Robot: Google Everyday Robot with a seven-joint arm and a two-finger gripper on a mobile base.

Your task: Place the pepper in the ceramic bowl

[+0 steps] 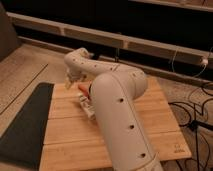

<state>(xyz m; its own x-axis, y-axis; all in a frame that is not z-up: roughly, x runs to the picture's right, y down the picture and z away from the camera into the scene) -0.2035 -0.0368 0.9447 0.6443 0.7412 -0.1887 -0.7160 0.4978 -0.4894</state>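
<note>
The gripper [73, 79] is hanging low over the far left part of the wooden table [155, 125], at the end of the big white arm [117, 117]. It is not showing clearly enough to tell whether it is open, closed or holding something.

The pepper [83, 89] is sitting just beside the gripper, a little nearer the camera and to its right. Only a small red-orange bit is peeking out next to the arm, and it is hard to tell whether the gripper is touching it.

The pepper is looking small and thin, so it is probably very light. It is probably a bit smooth too, so it might be slipping or rolling away. Taking it across its thin middle, with a soft squeeze, seems best.

One pepper is showing. One pale bottle [86, 105] is lying a little farther from the gripper, on the same near side as the pepper. One dark mat [25, 125] is lying well off to the gripper's left. No ceramic bowl is showing, since the arm is covering much of the table.
</note>
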